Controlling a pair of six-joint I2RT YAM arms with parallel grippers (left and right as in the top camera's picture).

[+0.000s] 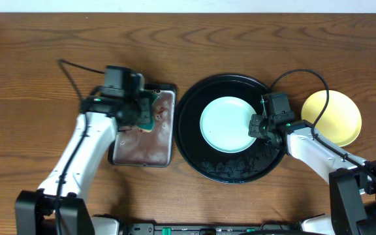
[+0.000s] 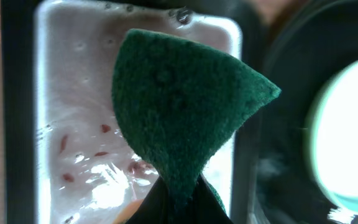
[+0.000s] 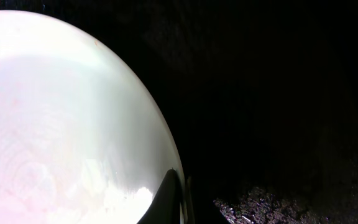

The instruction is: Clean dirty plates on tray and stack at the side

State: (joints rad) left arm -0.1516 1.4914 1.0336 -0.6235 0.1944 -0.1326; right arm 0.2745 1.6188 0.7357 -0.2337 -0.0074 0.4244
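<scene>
Right jaws, at the right side of the tray (image 1: 185, 138), pinch the rim of the mint plate (image 1: 226, 124) lying inside it; a faint pink smear shows on the plate. Left jaws, over the stained pan (image 1: 142, 151) just left of the tray, are clamped on a green sponge (image 2: 179, 112). Advised: steady the rim firmly and bring the sponge across to scrub. A yellow plate (image 1: 335, 117) rests right of the tray on the brown wood-grain desk (image 1: 38, 46); a pale strip edges it beyond the tray.
</scene>
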